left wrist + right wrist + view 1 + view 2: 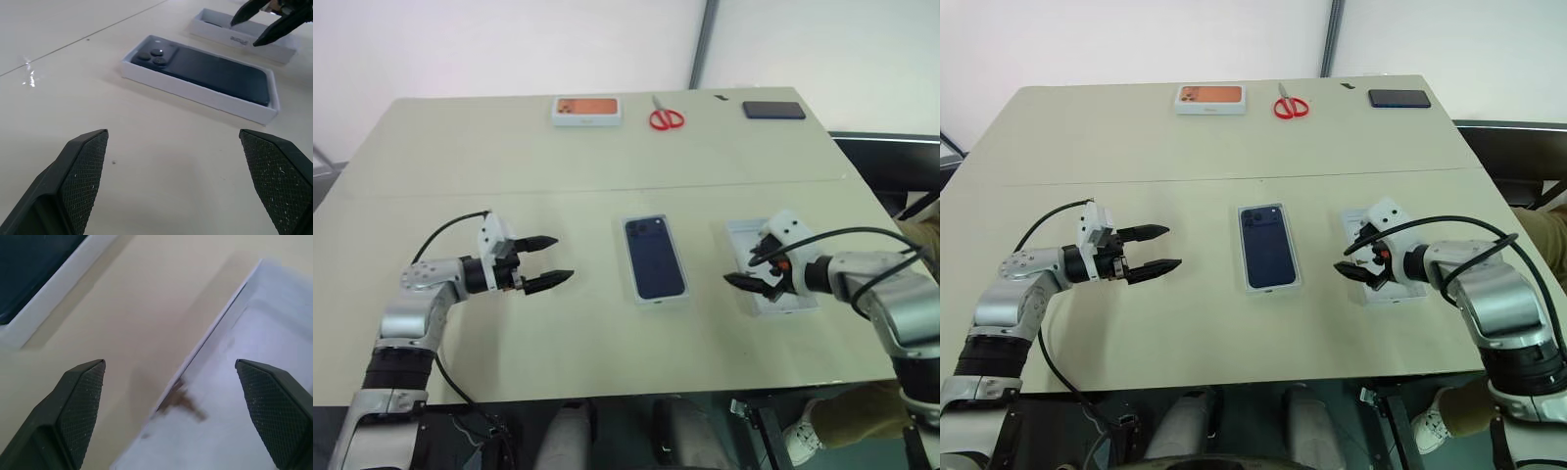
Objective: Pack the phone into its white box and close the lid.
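Observation:
The dark navy phone [654,257] lies back up inside the white box [195,95] at the table's middle, its camera cluster at the far end. To its right the lid [1400,292] rests on the table with its pale inside facing up. My right gripper [738,269] hangs open over the lid's left edge [264,382], pointing towards the box, with nothing between its fingers. My left gripper [563,258] is open and empty a little left of the box, pointing at it.
Along the table's far edge lie an orange-topped white box [588,110], red scissors [666,117] and a flat black slab [773,110]. A seam [509,191] crosses the table behind the box.

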Robot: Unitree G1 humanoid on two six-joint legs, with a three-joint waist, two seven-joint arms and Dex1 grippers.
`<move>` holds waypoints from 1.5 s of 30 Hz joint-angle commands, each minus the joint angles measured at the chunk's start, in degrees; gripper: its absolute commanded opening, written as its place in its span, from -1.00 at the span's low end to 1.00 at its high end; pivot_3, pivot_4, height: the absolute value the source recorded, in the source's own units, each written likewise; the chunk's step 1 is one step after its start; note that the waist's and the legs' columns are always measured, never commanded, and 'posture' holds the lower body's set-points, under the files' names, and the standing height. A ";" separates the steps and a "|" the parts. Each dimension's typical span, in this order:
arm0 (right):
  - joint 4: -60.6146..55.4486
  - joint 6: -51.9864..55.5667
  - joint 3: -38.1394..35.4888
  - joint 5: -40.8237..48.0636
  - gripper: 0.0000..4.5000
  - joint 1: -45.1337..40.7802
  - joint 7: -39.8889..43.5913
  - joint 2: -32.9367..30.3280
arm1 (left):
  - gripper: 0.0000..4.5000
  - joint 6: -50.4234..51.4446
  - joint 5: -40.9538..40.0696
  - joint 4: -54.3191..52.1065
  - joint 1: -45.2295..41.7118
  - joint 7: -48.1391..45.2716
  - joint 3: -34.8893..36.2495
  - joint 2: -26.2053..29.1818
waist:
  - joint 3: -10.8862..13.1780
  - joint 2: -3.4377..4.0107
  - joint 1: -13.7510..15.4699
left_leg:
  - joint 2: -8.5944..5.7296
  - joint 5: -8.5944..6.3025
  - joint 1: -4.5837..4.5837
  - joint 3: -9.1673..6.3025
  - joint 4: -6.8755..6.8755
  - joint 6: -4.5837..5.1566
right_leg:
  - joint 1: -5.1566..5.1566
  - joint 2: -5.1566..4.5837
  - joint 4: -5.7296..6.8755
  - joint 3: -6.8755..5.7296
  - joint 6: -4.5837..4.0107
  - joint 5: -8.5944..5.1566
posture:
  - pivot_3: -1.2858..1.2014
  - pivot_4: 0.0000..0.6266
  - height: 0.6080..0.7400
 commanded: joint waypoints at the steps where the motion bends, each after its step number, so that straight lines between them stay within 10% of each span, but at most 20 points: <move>1: -9.19 5.75 -1.57 0.87 0.97 2.28 -4.55 0.32 | 1.00 -2.68 -1.42 -2.07 1.57 -2.56 1.22 0.74 | 0.00 0.00 0.06 | 0.00 0.00 0.01 -0.01 0.00 0.00 | 0.01 0.00 0.01 -0.01 0.00 0.00 | 0.03 -0.52 1.00; 16: -9.51 27.38 -5.22 2.74 0.97 -5.76 -16.30 8.75 | 1.00 -2.51 -2.07 -7.76 5.59 -2.68 -0.19 -0.64 | 0.00 0.00 0.09 | 0.02 -0.01 -0.03 -0.01 0.11 0.03 | 0.03 0.04 0.00 -0.02 -0.02 0.01 | 0.03 -0.52 1.00; 45: 3.56 27.95 -4.88 30.82 0.97 -13.52 -46.60 7.44 | 1.00 -2.35 -1.52 -12.08 9.48 3.06 -1.27 -3.79 | -0.01 0.02 -0.08 | 0.06 -0.01 -0.02 0.01 0.13 0.06 | 0.04 0.08 0.05 0.00 -0.02 0.02 | 0.03 -0.52 1.00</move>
